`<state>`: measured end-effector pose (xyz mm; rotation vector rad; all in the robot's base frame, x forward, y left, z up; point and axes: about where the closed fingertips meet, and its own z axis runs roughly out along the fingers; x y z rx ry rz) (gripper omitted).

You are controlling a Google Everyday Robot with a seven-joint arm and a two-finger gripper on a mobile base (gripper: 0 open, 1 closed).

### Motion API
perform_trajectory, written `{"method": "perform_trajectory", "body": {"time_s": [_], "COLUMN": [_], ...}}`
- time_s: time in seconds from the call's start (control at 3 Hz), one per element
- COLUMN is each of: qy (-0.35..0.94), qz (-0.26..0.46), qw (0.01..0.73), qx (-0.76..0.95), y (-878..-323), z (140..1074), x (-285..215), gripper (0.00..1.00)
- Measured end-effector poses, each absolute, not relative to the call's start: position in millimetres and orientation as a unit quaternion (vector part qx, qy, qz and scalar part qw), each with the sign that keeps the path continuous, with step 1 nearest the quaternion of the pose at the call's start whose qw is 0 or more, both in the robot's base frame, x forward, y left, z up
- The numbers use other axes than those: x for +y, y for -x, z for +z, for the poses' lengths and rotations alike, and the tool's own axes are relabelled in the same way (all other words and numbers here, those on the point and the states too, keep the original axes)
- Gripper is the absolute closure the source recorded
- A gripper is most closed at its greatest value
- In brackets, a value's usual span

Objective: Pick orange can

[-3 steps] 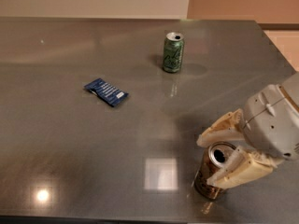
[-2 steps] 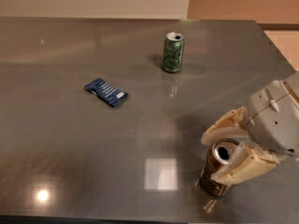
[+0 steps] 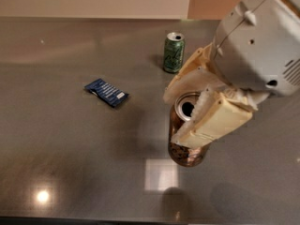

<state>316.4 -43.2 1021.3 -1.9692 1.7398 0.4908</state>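
Count: two drink cans, one orange can [image 3: 188,153] and one green can [image 3: 173,53], plus one blue snack packet [image 3: 107,92] and one gripper [image 3: 180,116], all on or over a grey table [image 3: 65,163]. The gripper's jaws are clenched on the orange can, one cream finger on each side of its silver top, right of table centre. The green can stands well apart near the far edge, the packet lies well apart to the left, and bare tabletop extends left and toward the near edge.
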Motion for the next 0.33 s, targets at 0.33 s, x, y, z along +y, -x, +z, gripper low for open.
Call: {"method": "perform_trajectory", "body": {"time_s": [0.33], "qy": [0.717], "qz": [0.178], "qw": [0.232], "qx": [0.633], "y": [-316.4], "z": [1021.4], "x": [-43.1], "gripper": [1.0]}}
